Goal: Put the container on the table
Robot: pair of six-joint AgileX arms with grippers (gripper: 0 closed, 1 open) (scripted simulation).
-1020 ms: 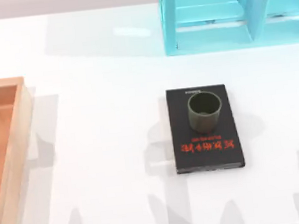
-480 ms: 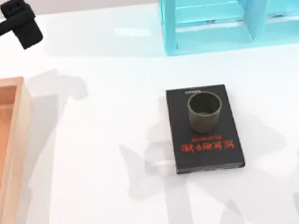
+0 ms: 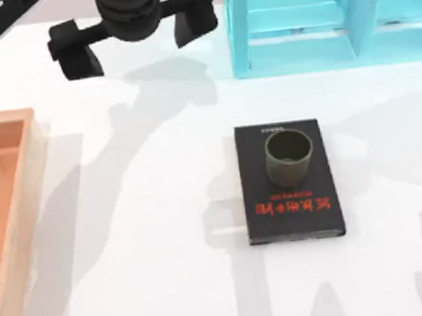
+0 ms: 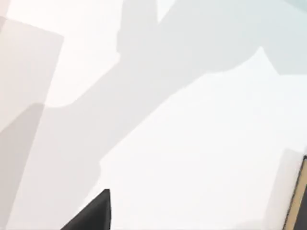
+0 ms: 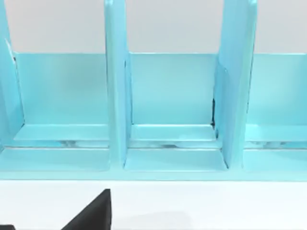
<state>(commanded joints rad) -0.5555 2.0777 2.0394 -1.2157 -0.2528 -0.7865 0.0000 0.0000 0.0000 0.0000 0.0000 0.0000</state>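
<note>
The container (image 3: 289,158) is standing upright on the black book (image 3: 289,184), right of the counter's (image 3: 151,232) middle. The left tool (image 3: 134,34) is hanging released over the far edge, beside the turquoise shelf (image 3: 332,17), well apart from the container

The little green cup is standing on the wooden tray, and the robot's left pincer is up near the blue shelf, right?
Not quite. The top view shows the green cup standing upright on the black book in the middle of the table, not on the wooden tray, which sits at the table's left edge. The rest is right: the left pincer, fingers apart, is near the blue shelf.
</note>
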